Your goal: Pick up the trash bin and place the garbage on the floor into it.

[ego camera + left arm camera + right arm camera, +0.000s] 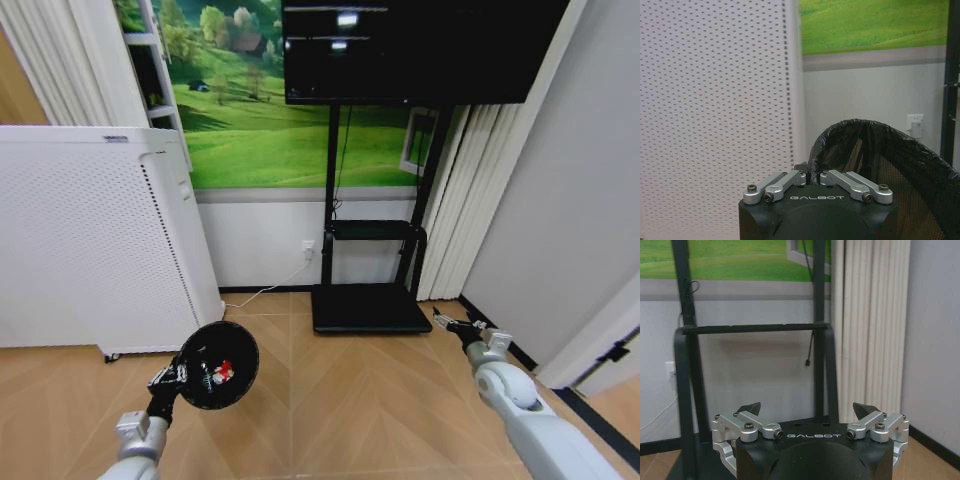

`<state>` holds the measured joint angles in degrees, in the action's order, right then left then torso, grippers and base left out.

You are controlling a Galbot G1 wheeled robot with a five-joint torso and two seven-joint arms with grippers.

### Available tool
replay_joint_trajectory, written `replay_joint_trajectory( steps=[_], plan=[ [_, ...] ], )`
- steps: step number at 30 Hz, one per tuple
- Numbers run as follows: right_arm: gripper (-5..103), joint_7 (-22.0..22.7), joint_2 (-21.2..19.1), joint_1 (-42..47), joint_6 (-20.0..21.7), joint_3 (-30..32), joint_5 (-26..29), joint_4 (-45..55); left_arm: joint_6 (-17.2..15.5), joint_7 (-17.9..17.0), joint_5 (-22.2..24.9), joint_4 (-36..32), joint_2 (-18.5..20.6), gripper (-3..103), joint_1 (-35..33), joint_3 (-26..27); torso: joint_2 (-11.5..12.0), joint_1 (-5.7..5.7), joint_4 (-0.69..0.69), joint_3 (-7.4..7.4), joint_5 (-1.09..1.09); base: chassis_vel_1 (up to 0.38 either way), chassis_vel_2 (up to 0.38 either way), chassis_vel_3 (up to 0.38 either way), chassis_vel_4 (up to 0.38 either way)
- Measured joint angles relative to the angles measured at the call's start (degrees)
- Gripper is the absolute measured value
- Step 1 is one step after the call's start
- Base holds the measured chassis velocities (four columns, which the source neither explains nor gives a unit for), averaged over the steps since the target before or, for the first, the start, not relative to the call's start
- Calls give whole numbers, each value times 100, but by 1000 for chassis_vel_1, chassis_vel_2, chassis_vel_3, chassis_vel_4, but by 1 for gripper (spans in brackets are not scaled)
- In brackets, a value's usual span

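the left gripper (172, 378) is low on the robot's left side, held above the wooden floor (330, 400), and it's pinching the rim of the trash bin (216, 364). the bin is off the ground, tipped so its round opening faces the head camera, and you can look straight down inside it. there's some garbage (222, 372) in there, a small red-and-white bit sitting against the dark inside, too small to make out more than that. in the left wrist view the left gripper (810, 176) has its fingers drawn together on the bin's edge (875, 145), which is wrapped in a crinkly black liner, with the mesh wall showing below it.

right behind the bin is the white perforated cabinet (85, 240), close by but not touching it as far as i can tell. it takes up most of the left wrist view too (715, 100).

the right gripper (450, 325) hangs out on the robot's right, above the floor and near the black tv stand (370, 300), holding nothing. in the right wrist view (810, 412) its two fingertips (749, 408) are spread wide apart, pointed at the stand's legs (685, 390) and the wall behind. a white cable runs along the wall toward an outlet (308, 248)
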<state>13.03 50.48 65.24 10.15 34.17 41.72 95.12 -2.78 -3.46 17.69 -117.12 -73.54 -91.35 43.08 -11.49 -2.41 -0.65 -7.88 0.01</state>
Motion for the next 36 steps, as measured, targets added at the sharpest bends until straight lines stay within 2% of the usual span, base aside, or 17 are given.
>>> replay_joint_trajectory(
  steps=[7, 8, 10, 12, 19, 22, 30, 31, 36],
  plan=[
    [100, -2, 1, 0, 0, -1, 0, 0, 48, -11, -33, 28, -48, 7, -21, -49, 0, 0, 4, -1, 0, 333, 316, -316, -303],
    [100, -1, 0, 0, 0, 0, 0, 1, 60, -18, -58, 41, -70, 7, -35, -86, -1, 0, -2, 1, -2, 232, 74, -168, -171],
    [100, -1, 1, 0, 0, 0, 0, 0, 77, -33, -77, 52, -85, 7, -48, -128, 0, 0, -3, 0, -4, 149, 74, -168, -118],
    [100, -2, 1, 0, 0, -1, 0, 0, 103, -56, -116, 93, -157, 7, -142, -292, 0, 0, 5, -1, 1, 62, 31, -6, -69],
    [100, 3, -2, 0, 1, 0, 0, 0, 240, -32, -361, 229, -346, 7, -236, -542, 0, -1, -4, 0, 0, -42, -40, 44, 35],
    [100, 3, -2, 0, 1, 0, 0, 0, 245, -25, -413, 254, -384, 7, -239, -636, 0, -1, 0, 0, 1, -14, -46, 9, 28],
    [100, 2, -2, 0, 1, 0, 0, 0, 224, -48, -393, 292, -296, 7, -347, -780, -1, 0, 2, 0, -1, 73, -29, -88, 46],
    [100, 2, -1, 0, 1, 0, 0, 0, 195, -57, -333, 319, -214, 7, -412, -797, -1, 0, -2, 1, -1, 82, -44, -74, 34],
    [100, 2, -1, 0, 1, 0, 0, 0, 76, -147, -69, 430, -74, 7, -476, -851, -1, 0, 0, 0, 0, 16, -9, -15, 7]
  ],
)
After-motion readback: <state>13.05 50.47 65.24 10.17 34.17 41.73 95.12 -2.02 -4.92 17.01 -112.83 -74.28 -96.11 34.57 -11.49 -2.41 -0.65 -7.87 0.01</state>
